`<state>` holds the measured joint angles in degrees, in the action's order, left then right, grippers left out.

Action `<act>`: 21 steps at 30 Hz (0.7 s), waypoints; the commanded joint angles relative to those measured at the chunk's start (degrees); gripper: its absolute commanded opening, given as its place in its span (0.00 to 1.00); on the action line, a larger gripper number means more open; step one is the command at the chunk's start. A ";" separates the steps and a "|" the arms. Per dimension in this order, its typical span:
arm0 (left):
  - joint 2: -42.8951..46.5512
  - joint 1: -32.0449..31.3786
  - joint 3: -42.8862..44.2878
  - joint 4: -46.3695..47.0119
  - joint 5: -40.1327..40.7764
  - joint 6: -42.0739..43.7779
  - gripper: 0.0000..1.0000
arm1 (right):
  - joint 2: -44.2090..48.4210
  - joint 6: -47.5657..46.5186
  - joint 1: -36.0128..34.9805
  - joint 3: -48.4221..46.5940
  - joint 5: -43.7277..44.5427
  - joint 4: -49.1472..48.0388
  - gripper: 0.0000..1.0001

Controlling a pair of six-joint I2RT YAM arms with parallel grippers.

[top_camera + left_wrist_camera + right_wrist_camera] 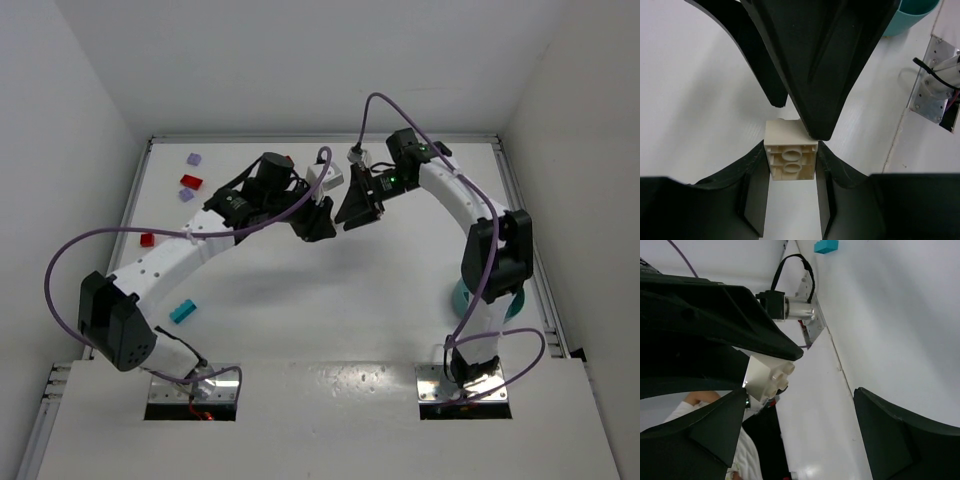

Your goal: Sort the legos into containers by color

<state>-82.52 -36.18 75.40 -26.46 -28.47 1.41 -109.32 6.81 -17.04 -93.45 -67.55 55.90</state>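
Left claw [318,222] narrow, pinching the beige lego brick [791,159] by its sides, apparently held above the desk [300,300]. Right claw [357,207] wide, jaws straddling the brick; one finger looks to touch its top edge, the other is apart. Step: likely a handover, left to right. Next: right claw must close on the free faces before left releases, then carry to the teal dish [912,15] near the right arm base.

A beige lego [790,155] is being held, underside showing; cyan lego [182,311] and red lego [191,181] are lying apart; teal dish [461,297] is sitting half-hidden.
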 commanded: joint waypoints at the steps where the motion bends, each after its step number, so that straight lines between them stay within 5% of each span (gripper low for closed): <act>1: -0.45 -0.73 1.33 2.73 -1.50 -0.97 0.13 | -0.99 4.43 -0.89 -0.68 -3.90 -3.95 0.88; 9: -1.50 -0.73 1.86 2.73 -1.50 -1.59 0.13 | -2.22 6.63 -1.42 -0.68 -6.37 -5.80 0.85; 14: -2.12 -1.35 1.86 2.73 -0.98 -1.59 0.13 | -2.74 6.64 -1.95 0.45 -6.89 -6.32 0.64; 21: -2.12 -1.35 1.86 2.73 1.65 -1.59 0.13 | -0.38 6.64 -3.00 3.09 -4.35 -6.94 0.49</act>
<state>-84.95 -36.84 75.40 -26.52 -27.99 0.51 -111.61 13.65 -19.25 -91.83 -72.27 50.68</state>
